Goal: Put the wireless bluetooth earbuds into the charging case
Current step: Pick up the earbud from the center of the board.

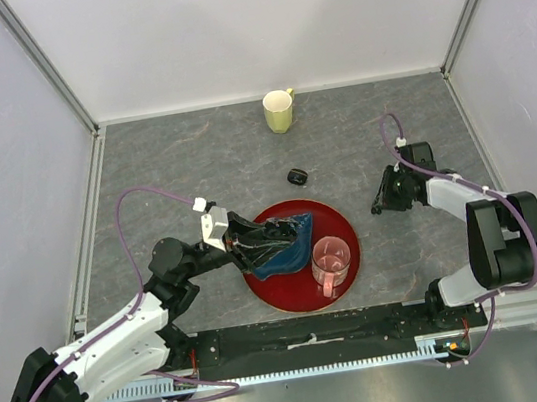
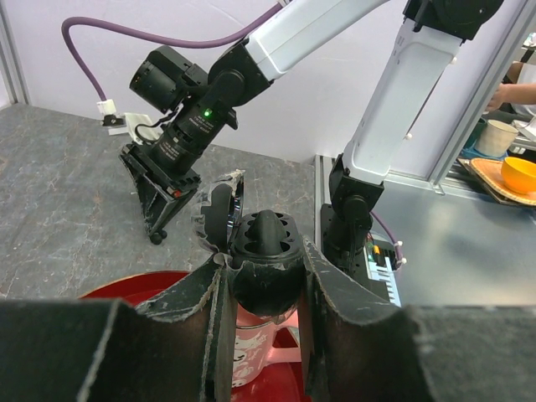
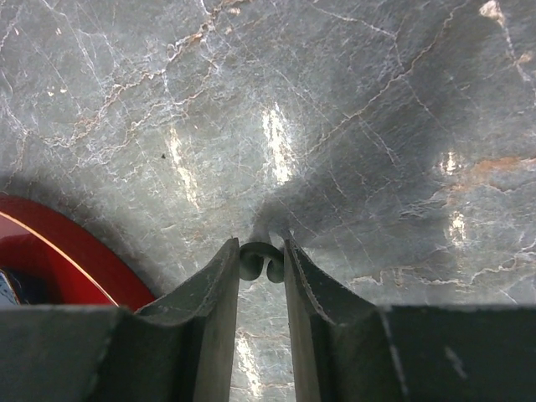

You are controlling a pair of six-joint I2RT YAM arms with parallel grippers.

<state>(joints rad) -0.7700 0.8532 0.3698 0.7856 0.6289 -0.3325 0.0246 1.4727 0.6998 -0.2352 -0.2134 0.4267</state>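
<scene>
My left gripper (image 1: 244,240) hangs over the red plate (image 1: 349,250), shut on an open black charging case (image 2: 266,280). The case's lid (image 2: 222,213) stands up on the left, and a dark cone-shaped piece (image 2: 268,226) rises from its wells. At the right, my right gripper (image 1: 382,206) points down at the grey table. In the right wrist view its fingertips pinch one small dark earbud (image 3: 261,261) just above the tabletop, and the earbud touches both fingers (image 3: 228,276). A second black case (image 1: 296,176) lies closed behind the plate. No other earbuds are in view.
The red plate (image 2: 117,289) holds a pink cup (image 1: 330,262) and a blue object (image 1: 293,243) next to the held case. A yellow-green mug (image 1: 279,110) stands at the back. White walls enclose the table. The plate's rim (image 3: 67,251) lies left of the right gripper.
</scene>
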